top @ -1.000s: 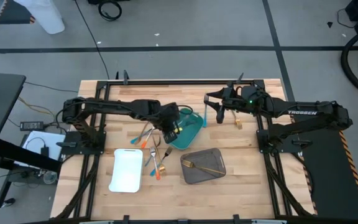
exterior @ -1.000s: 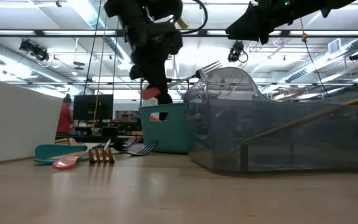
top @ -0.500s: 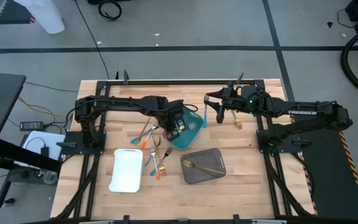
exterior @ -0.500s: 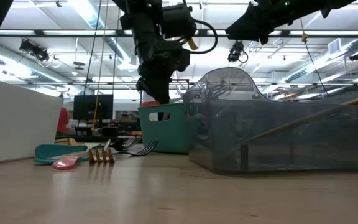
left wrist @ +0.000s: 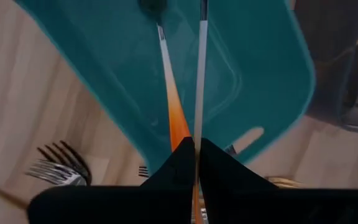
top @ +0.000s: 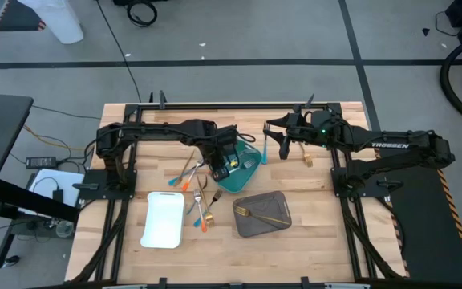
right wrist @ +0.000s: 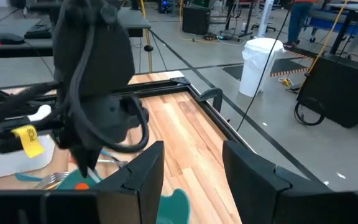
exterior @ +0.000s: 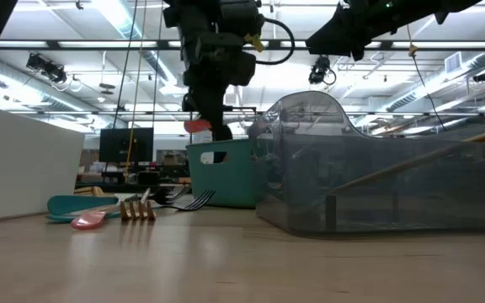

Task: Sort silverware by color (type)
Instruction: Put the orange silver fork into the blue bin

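- Here, my left gripper point(top: 222, 164) hangs over the near edge of the teal tray point(top: 245, 167), its fingers point(left wrist: 178, 163) pinched together on an orange-handled utensil point(left wrist: 173, 112).
- Seen past my left wrist, the utensil's silver neck points down into the teal tray, with the orange handle running back between my fingers.
- From worktop height, its orange end shows just under my left gripper, above the teal tray's rim.
- The loose silverware point(top: 196, 186) lies on the worktop point(top: 319, 201) between the white tray point(top: 164, 219) and the teal one: forks with orange and teal handles.
- A gold fork point(top: 265, 216) lies in the grey tray point(top: 251, 226).
- My right gripper point(top: 274, 135) waits above the worktop's far side, fingers point(right wrist: 143, 174) apart and empty.
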Controlling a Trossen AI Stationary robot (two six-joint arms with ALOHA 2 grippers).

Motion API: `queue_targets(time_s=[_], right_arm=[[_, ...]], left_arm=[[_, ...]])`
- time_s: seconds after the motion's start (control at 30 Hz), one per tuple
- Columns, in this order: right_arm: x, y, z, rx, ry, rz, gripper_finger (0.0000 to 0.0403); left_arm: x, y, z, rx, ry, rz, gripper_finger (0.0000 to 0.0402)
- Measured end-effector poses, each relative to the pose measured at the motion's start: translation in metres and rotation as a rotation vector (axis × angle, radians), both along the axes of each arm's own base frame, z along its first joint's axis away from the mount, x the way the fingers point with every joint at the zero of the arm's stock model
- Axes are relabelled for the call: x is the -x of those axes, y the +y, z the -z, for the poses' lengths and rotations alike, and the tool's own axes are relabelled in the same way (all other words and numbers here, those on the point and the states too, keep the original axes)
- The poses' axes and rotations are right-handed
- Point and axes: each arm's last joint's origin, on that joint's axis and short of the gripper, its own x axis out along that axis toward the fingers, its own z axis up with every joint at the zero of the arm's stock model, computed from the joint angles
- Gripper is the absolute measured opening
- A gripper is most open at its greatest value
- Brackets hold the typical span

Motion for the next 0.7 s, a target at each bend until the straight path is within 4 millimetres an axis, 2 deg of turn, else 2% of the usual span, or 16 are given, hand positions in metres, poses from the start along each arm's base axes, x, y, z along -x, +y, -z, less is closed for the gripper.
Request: queue_targets(time_s=[0.17,0.3,0.5,0.7], right_arm=[[-0.014,0.0,0.016,-0.029,0.077,-0.099,0.0174],[-0.026,-0.003,0.026,-0.027,0.108,-0.097,0.0174],[-0.027,-0.006,0.027,-0.055,0.092,-0.073,0.0174],[-0.027,0.0,0.029,-0.011,0.134,-0.044,0.0171]], left_arm=[[-0.003,0.001,-0.016,-0.034,-0.016,0.004,0.002],[-0.005,0.003,-0.024,-0.105,-0.027,0.005,0.002],[-0.005,0.003,-0.041,-0.179,-0.051,-0.007,0.002],[-0.007,0.003,-0.05,-0.188,-0.078,0.002,0.002]])
